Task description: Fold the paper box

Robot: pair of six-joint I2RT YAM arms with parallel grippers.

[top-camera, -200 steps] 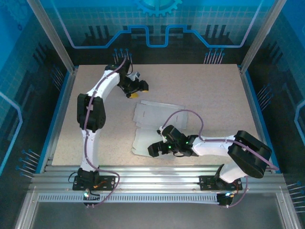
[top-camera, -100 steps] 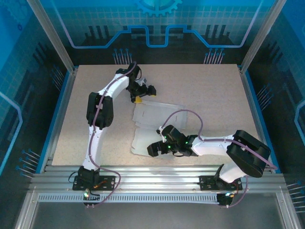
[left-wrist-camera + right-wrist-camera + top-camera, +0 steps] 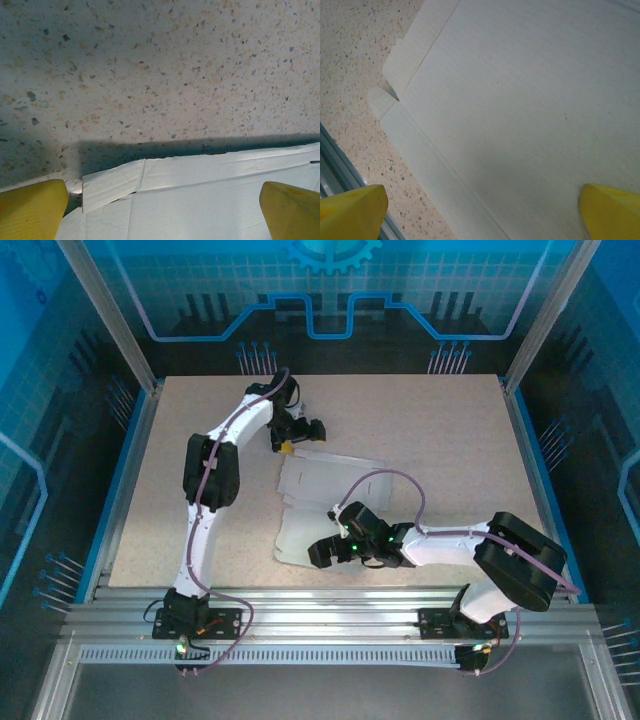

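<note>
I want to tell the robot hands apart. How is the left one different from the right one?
The left gripper hangs over the far edge of the paper box; the right gripper is over its near corner. The left arm stretches far out; the right arm bends low and sideways. Both have yellow fingertips, stand open and hold nothing.
</note>
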